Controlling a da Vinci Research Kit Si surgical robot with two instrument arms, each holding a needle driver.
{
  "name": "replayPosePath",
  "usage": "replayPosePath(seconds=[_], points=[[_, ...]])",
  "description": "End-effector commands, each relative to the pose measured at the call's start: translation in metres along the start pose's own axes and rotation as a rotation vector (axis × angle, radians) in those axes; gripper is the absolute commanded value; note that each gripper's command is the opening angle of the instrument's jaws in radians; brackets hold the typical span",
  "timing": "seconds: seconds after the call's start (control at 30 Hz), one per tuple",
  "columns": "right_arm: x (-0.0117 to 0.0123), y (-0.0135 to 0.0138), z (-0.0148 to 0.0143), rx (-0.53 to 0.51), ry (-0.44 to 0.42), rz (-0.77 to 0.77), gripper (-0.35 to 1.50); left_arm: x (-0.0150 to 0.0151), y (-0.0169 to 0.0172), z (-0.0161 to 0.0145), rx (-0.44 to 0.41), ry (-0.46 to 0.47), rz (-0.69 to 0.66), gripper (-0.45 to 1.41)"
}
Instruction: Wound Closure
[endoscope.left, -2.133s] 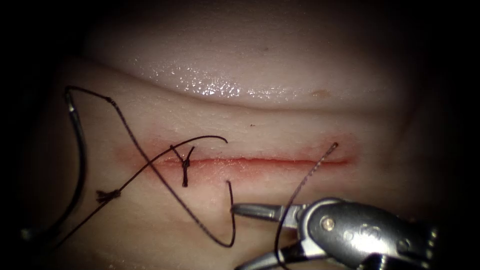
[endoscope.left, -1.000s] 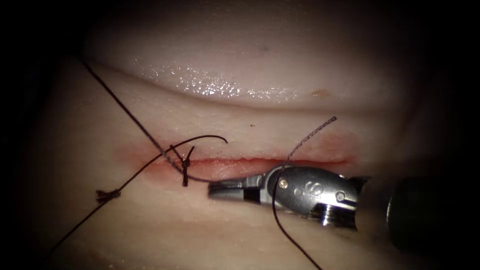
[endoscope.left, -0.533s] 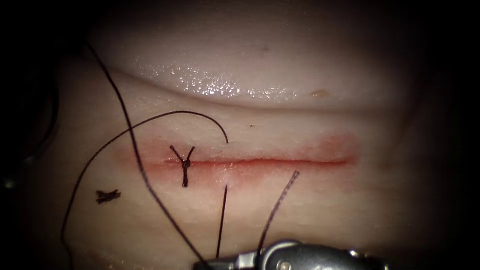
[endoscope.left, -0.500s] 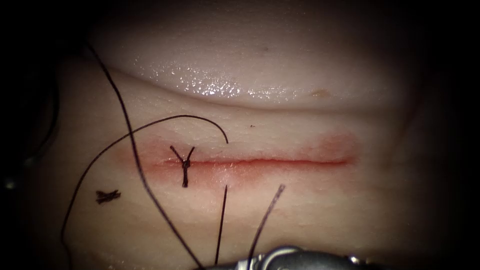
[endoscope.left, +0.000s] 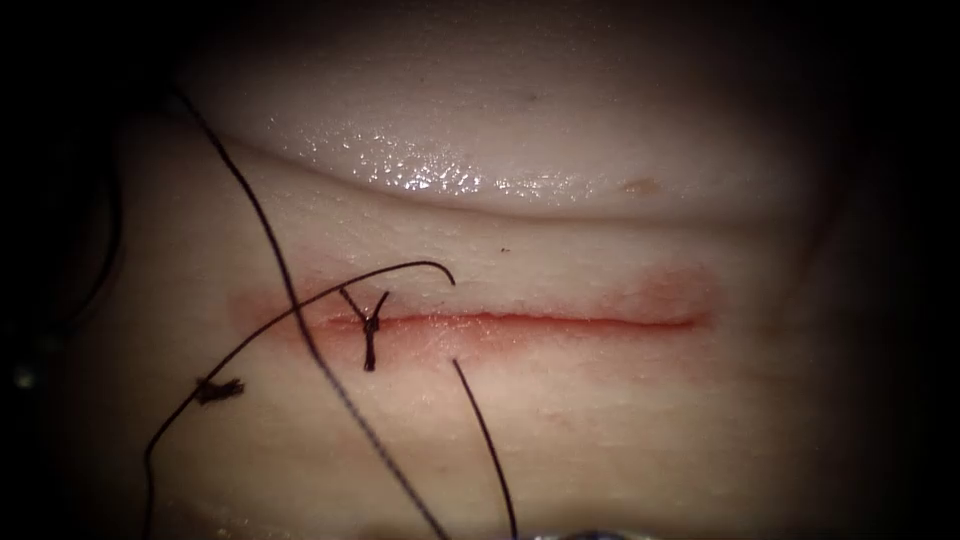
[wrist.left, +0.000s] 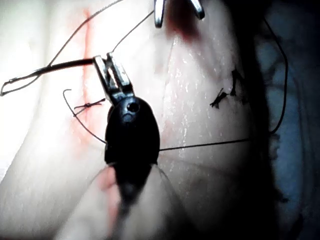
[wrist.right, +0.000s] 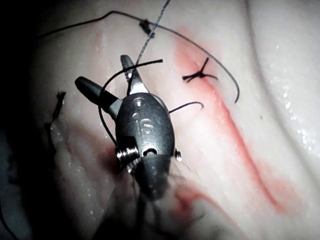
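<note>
The tissue (endoscope.left: 600, 420) has a straight red cut (endoscope.left: 520, 321) with one tied knot (endoscope.left: 370, 327) near its left end. Dark thread (endoscope.left: 300, 330) crosses the cut's left end. One strand (endoscope.left: 480, 430) comes out just below the cut, right of the knot, and runs down. In the left wrist view my left tool (wrist.left: 102, 57) is shut on the curved needle (wrist.left: 60, 66) near one end, and the needle hangs free of the tissue. In the right wrist view my right tool (wrist.right: 100, 70) is open, with thread (wrist.right: 145, 45) looped around its jaws and nothing gripped.
A short cut piece of thread (endoscope.left: 217, 390) lies on the tissue below and left of the knot. A wet, shiny fold of tissue (endoscope.left: 430, 175) rises behind the cut. The right tool's open jaws (wrist.left: 179, 20) also appear in the left wrist view.
The right tool has drawn back from the cut to the endoscope view's bottom edge, taking the frayed thread end with it. The thread loop above the knot has sunk lower.
</note>
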Motion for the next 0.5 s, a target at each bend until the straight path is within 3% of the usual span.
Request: replayPosePath(seconds=[0.03,0.27,0.5], points=[[-0.0013,0.0019,0.0003,-0.018,-0.007,-0.005,1.30,-0.0007,0.0006,0.0005,-0.002,0.003,-0.004,-0.45],[-0.0046,0.0069,-0.0013,-0.073,-0.034,-0.008,1.35,-0.0008,0.0004,0.0004,-0.004,0.004,-0.004,-0.45],[-0.0066,0.0091,-0.0028,-0.080,-0.043,-0.026,1.38,-0.0006,-0.0013,-0.0022,0.032,0.011,-0.003,-0.45]])
